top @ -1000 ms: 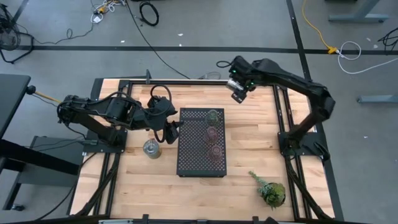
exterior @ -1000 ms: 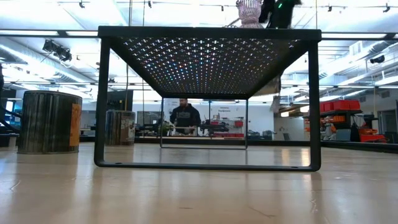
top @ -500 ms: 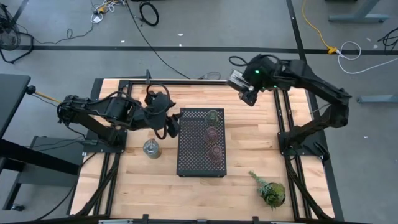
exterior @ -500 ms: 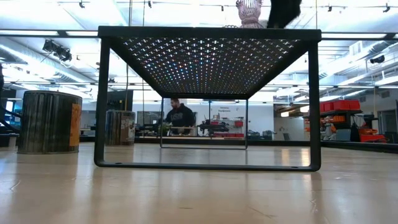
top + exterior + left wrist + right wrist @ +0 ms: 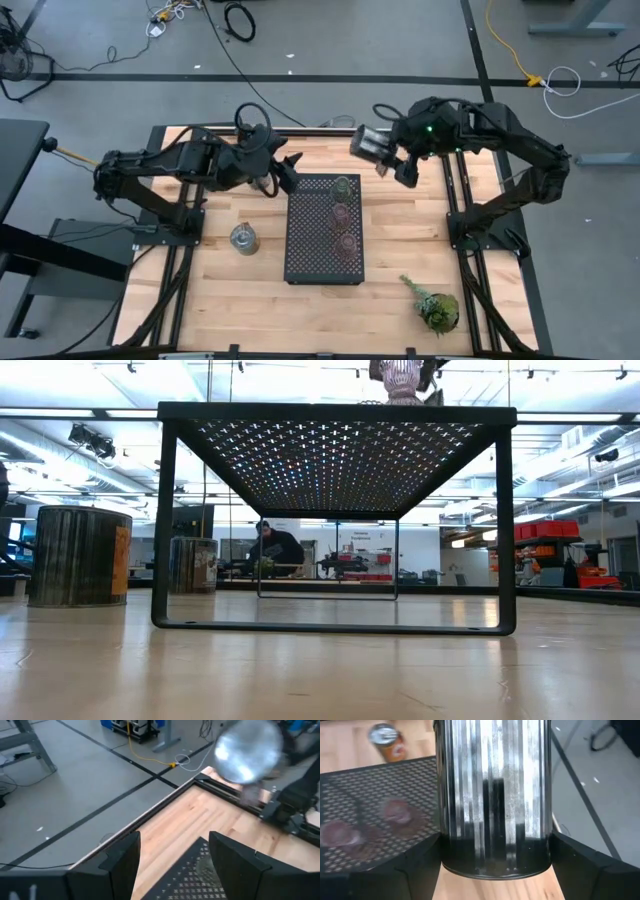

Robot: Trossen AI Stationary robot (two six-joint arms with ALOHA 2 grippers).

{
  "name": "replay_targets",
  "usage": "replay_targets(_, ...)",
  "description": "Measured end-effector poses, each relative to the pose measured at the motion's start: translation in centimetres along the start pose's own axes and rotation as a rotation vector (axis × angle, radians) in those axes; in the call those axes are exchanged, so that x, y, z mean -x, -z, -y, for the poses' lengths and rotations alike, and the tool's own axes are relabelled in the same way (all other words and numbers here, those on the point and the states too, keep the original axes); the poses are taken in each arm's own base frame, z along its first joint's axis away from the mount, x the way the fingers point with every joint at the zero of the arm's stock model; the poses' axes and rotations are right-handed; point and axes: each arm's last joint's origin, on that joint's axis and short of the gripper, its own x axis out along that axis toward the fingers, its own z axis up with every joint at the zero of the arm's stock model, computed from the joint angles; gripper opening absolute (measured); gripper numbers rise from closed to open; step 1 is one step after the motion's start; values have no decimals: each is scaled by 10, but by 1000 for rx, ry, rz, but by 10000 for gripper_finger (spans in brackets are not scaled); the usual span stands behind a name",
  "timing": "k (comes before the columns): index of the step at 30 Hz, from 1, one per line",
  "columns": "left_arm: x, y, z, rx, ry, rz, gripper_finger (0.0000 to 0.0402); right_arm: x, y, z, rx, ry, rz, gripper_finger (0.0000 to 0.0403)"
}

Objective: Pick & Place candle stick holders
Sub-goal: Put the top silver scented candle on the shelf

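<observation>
My right gripper (image 5: 384,154) is shut on a silvery ribbed can above the table's far side, just beyond the black perforated tray (image 5: 325,262). On the tray stand a pale green holder (image 5: 343,187) and two pinkish-brown holders (image 5: 341,212) (image 5: 347,243). Another silvery can (image 5: 243,238) stands on the table left of the tray. The low view shows two silvery cans (image 5: 75,555) (image 5: 193,565). My left gripper (image 5: 288,172) is open and empty above the tray's far left corner. My right gripper pinches the silvery can's ribbed side wall (image 5: 495,820) between its two fingers (image 5: 415,865), which lie across the can. The can is lifted clear of the table and lies about level, one end pointing toward the table's left.
A leafy green plant sprig (image 5: 435,306) lies at the table's near right. Metal frame rails (image 5: 453,190) run along the table's left and right sides. Bare wood shows right of the tray and along the near edge. A person (image 5: 275,548) is in the room behind.
My right gripper has turned about at the far edge, and the silvery can now points toward the table's left, closer to the tray. My left gripper has gone from beside the tray's left side toward the far edge, to the tray's far left corner.
</observation>
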Motion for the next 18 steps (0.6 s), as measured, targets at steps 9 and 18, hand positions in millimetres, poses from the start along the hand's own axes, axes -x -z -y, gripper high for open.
replay_targets(9,-8,-4,-10,15,-45,0,238,-29,-9,-42,170,-107,-67,309)
replay_targets(18,-10,0,-13,-6,-55,-44,238,-57,-33,-66,328,-25,-98,309)
